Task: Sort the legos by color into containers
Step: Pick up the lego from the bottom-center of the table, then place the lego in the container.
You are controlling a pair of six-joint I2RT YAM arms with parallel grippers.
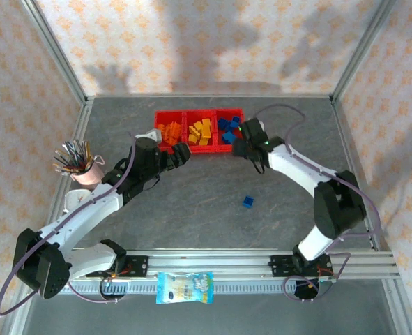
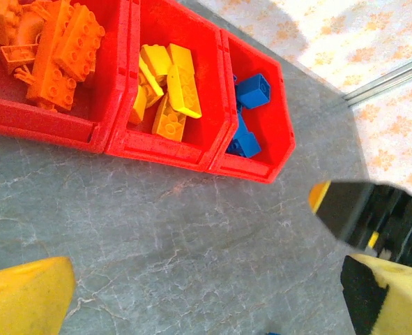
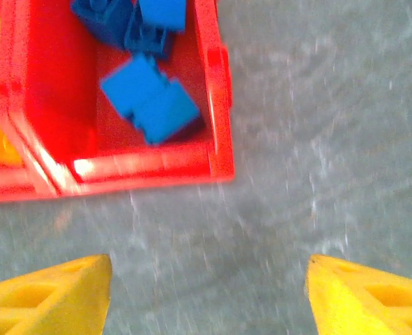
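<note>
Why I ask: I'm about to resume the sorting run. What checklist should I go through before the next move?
1. Left end effector open and empty: ok.
2. Right end effector open, nothing between its fingers: ok.
3. Containers hold orange, yellow and blue separately: ok.
4. All legos binned: not ok; a loose blue brick lies on the table.
5. Bare table between the right end effector and that brick: ok.

Grey table (image 1: 192, 202) bears red containers (image 1: 199, 112), pen cup (image 1: 87, 172), one blue lego (image 1: 248, 202).
</note>
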